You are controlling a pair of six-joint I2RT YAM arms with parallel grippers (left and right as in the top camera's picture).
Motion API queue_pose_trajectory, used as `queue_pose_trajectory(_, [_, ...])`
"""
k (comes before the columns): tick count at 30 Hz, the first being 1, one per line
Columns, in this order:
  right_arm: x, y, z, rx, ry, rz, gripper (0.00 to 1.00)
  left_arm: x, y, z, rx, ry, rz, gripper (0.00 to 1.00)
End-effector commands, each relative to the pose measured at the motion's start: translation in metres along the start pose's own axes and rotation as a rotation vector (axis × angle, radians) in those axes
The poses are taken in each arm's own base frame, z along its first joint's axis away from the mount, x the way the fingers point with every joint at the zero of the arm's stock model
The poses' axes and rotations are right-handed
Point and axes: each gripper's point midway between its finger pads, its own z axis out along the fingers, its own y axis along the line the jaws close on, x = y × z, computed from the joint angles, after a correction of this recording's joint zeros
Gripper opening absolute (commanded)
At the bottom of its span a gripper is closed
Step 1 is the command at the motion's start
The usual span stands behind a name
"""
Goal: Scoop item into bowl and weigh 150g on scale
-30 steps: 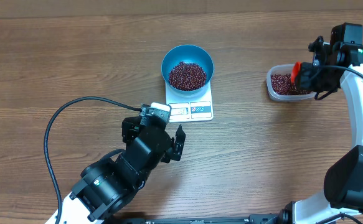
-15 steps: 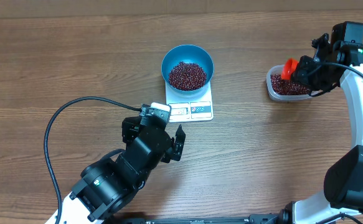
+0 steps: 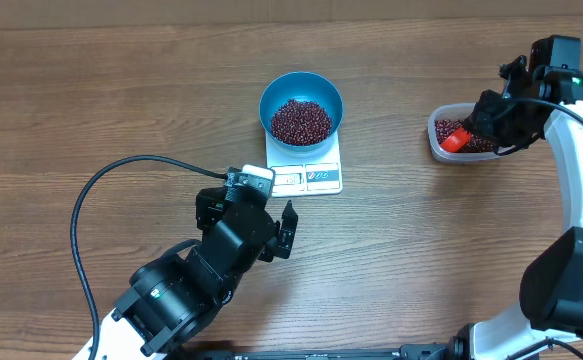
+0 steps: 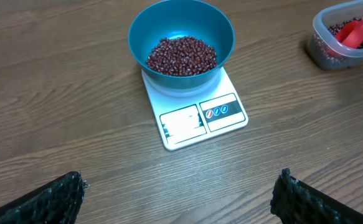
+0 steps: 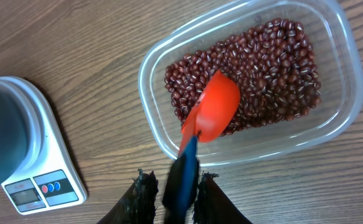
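Note:
The blue bowl [image 3: 267, 92] stands on the white scale [image 3: 307, 178] with a heap of dark red beans [image 3: 301, 120] in it; the left wrist view shows the bowl [image 4: 137, 37], its beans [image 4: 181, 56] and the scale [image 4: 193, 118] too. My left gripper [image 4: 181, 193] hangs open in front of the scale, with nothing between its fingers. At the right my right gripper [image 5: 176, 186] is slightly open around the dark handle of the orange-red scoop [image 5: 215, 115]. The scoop's head rests on the beans [image 5: 274, 68] in the clear tub [image 5: 145, 68].
The clear tub [image 3: 433, 135] sits at the table's right, about two hands' width from the scale. A black cable [image 3: 81, 210] loops over the wood at the left of my left arm.
My right gripper has parted its jaws, and the scoop has dropped from raised over the tub to lying with its head on the beans. The left arm has not moved.

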Motion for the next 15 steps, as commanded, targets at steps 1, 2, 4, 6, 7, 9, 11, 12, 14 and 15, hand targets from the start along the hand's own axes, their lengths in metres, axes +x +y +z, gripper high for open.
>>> queue_pose_trajectory(1, [0.002,-0.004,0.006,0.02,0.016,0.002,0.24,0.002,0.001,0.002,-0.004,0.005,-0.015,1.0])
queue_pose_trajectory(2, [0.003,-0.006,0.006,0.032,0.016,0.003,0.24,0.002,0.001,0.002,-0.004,0.005,-0.015,1.0])
queue_pose_trajectory(4, [0.004,-0.008,0.006,0.044,0.023,0.005,0.3,0.002,0.001,0.002,-0.004,0.005,-0.015,1.0])
queue_pose_trajectory(6, [0.006,-0.008,0.006,0.045,0.029,0.006,0.56,0.002,0.001,0.002,-0.004,0.005,-0.015,0.99])
queue_pose_trajectory(7, [0.007,-0.009,0.005,0.046,0.032,0.007,0.6,0.002,0.001,0.002,-0.004,0.005,-0.015,1.0])
queue_pose_trajectory(9, [0.009,-0.009,0.005,0.048,0.042,0.01,0.68,0.002,0.001,0.002,-0.004,0.005,-0.015,0.99])
queue_pose_trajectory(11, [0.013,-0.012,0.005,0.052,0.057,0.015,0.77,0.002,0.001,0.002,-0.004,0.005,-0.015,1.0])
queue_pose_trajectory(12, [0.014,-0.014,0.004,0.054,0.065,0.02,0.79,0.002,0.001,0.002,-0.004,0.006,-0.015,1.0])
queue_pose_trajectory(14, [0.018,-0.019,0.003,0.059,0.081,0.028,0.83,0.002,0.001,0.002,-0.004,0.005,-0.015,1.0])
queue_pose_trajectory(15, [0.02,-0.021,0.002,0.061,0.088,0.021,0.86,0.002,0.001,0.002,-0.004,0.006,-0.015,1.0])
